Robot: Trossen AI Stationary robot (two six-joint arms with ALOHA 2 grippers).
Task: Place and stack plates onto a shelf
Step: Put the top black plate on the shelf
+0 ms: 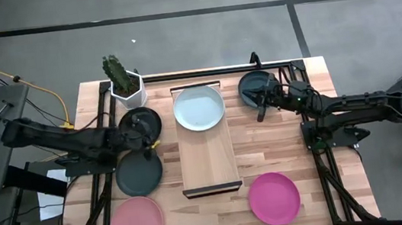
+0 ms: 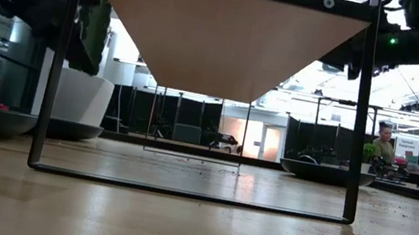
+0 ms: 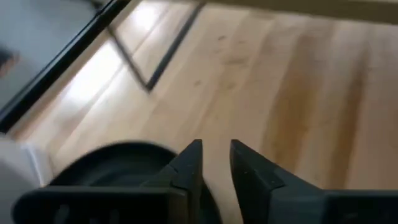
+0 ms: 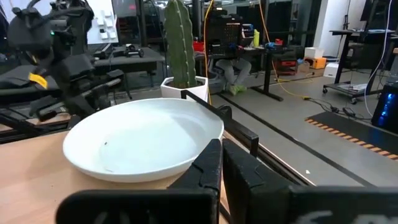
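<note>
The light-wood shelf (image 1: 208, 158) stands mid-table on a dark frame. The pale mint plate (image 1: 199, 107) lies on its far end and shows again (image 4: 140, 140) in the right wrist view. One dark plate (image 1: 139, 124) lies left of the shelf, another (image 1: 139, 174) lies nearer, and a third (image 1: 258, 88) lies on the shelf's right. Two pink plates (image 1: 136, 224) (image 1: 274, 198) rest near the table's near edge. My left gripper (image 1: 147, 134) (image 3: 214, 158) hovers over the first dark plate's (image 3: 106, 165) rim, open by a narrow gap. My right gripper (image 1: 262, 113) (image 4: 222, 155) is shut and empty above the third dark plate.
A cactus in a white pot (image 1: 127, 89) stands at the far left corner, close to the shelf. In the low view the shelf's underside (image 2: 222, 43) and its frame legs (image 2: 54, 66) span the middle. Bare wood (image 1: 267, 147) lies right of the shelf.
</note>
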